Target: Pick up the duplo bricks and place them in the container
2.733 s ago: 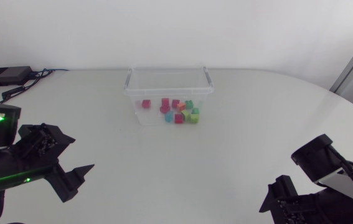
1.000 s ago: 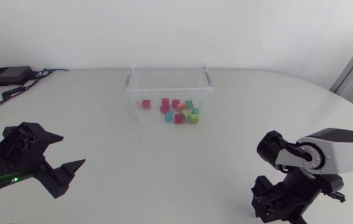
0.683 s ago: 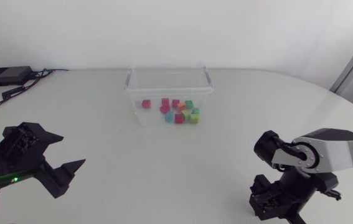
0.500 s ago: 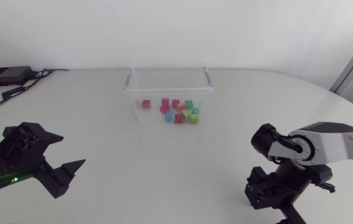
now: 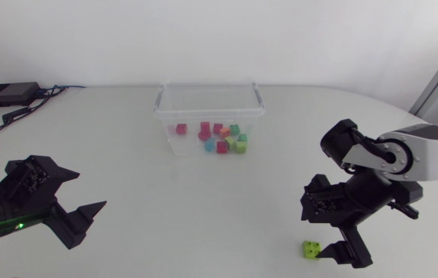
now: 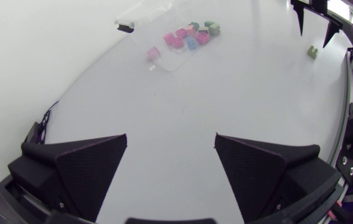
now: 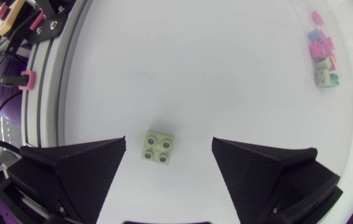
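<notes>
The left arm [image 5: 10,210] is black, with small green lights [image 5: 19,226] glowing along it. The right arm [image 5: 435,150] has a silver-grey link running into a round black joint [image 5: 348,147]. The left gripper [image 6: 170,135] and the right gripper [image 7: 169,141] are matte black, each with two broad wedge-shaped fingers.

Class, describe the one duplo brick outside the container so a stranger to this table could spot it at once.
On the white table, look to the right arm's side, well away from the clear container. Close by the open right gripper lies a light green four-stud brick. It alone sits on the bare table; all other bricks are inside the container.
</notes>
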Robot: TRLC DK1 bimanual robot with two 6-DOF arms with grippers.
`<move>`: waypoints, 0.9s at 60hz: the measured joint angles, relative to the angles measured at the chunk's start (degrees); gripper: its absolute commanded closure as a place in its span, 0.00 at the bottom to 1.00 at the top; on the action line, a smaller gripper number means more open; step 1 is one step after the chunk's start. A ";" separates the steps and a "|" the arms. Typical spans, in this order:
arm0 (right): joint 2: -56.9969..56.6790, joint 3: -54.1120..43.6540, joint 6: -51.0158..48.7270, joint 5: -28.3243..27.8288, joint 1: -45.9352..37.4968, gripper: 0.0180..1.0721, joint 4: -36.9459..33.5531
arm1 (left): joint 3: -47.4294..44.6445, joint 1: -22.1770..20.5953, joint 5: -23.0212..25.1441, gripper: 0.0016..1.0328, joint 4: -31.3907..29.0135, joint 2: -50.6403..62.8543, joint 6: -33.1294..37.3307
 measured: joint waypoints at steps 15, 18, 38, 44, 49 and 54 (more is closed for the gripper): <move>-0.50 -3.19 5.16 -1.27 0.74 0.05 3.89 | -0.87 0.00 0.00 0.04 0.04 -0.70 0.00; 0.76 -3.96 5.64 -1.25 0.63 0.05 5.60 | -1.29 0.09 0.00 0.04 0.07 -1.42 0.00; 6.19 -6.64 7.02 0.50 -0.79 0.13 12.04 | -4.15 6.49 0.00 0.04 6.67 -6.56 -0.07; 7.04 -6.75 7.08 0.72 -1.16 0.31 12.17 | -5.53 8.20 0.00 0.04 8.85 -7.72 -0.46; 7.15 -6.80 7.21 0.77 -1.49 0.63 12.17 | -6.99 9.64 0.00 0.04 11.10 -9.38 -1.33; 7.13 -6.80 7.21 0.90 -1.88 0.82 12.11 | -7.80 11.10 -0.02 0.04 13.11 -10.69 -2.27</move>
